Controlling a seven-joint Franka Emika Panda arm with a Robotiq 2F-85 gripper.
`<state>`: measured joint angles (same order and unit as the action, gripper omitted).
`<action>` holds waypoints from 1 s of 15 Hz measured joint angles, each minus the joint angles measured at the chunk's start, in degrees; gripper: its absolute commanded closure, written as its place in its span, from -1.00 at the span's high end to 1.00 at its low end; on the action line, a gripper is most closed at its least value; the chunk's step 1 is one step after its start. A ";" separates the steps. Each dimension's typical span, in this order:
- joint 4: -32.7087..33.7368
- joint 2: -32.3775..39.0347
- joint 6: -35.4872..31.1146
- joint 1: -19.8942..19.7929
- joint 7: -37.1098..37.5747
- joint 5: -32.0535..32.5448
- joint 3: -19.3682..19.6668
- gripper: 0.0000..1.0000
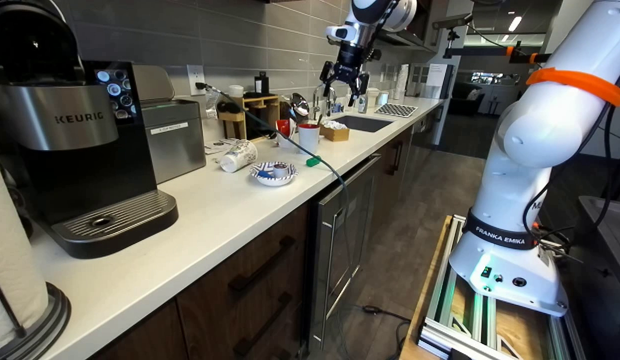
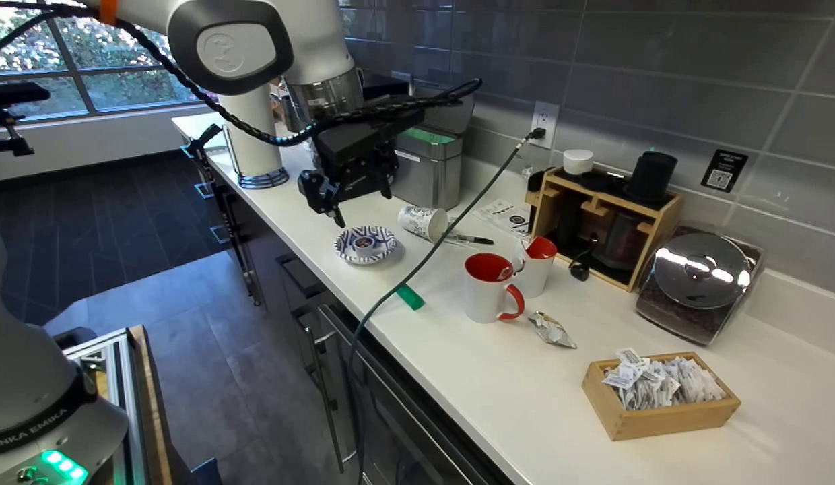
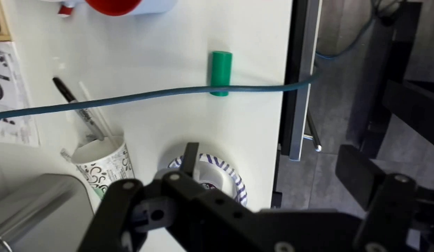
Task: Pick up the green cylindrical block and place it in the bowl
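The green cylindrical block (image 1: pixel 313 161) lies on its side on the white counter near the front edge. It also shows in an exterior view (image 2: pixel 410 297) and in the wrist view (image 3: pixel 221 68), where a cable crosses over its lower end. The bowl (image 1: pixel 273 182), patterned white and blue, stands beside it, also seen in an exterior view (image 2: pixel 345 253). It holds a small white pod; a blue item shows in it too. My gripper (image 3: pixel 271 154) is open and empty, raised above the counter. In the wrist view one finger hides part of the bowl (image 3: pixel 240 185); the other is over the floor.
A blue-green cable (image 2: pixel 427 254) runs from the wall outlet across the counter and over its edge. Red-and-white mugs (image 2: pixel 485 296), a tipped paper cup (image 2: pixel 421 221) and a marker (image 3: pixel 78 108) lie around. A Keurig machine (image 1: pixel 85 117) and a tea box (image 2: pixel 660 417) stand farther off.
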<state>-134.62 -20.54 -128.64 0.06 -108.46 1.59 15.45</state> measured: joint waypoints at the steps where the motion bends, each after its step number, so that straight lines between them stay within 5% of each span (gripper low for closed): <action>1: -1.06 0.31 -3.16 0.34 -4.16 -1.22 1.34 1.00; 4: -3.01 1.96 -6.60 4.62 -17.37 -7.20 7.85 1.00; 6: -3.74 3.84 -6.58 5.22 -25.04 -12.23 8.87 1.00; 15: -1.14 17.27 -7.44 -0.40 -27.55 -14.41 0.83 1.00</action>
<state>-135.76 -3.27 -136.07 -0.35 -136.02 -12.82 16.28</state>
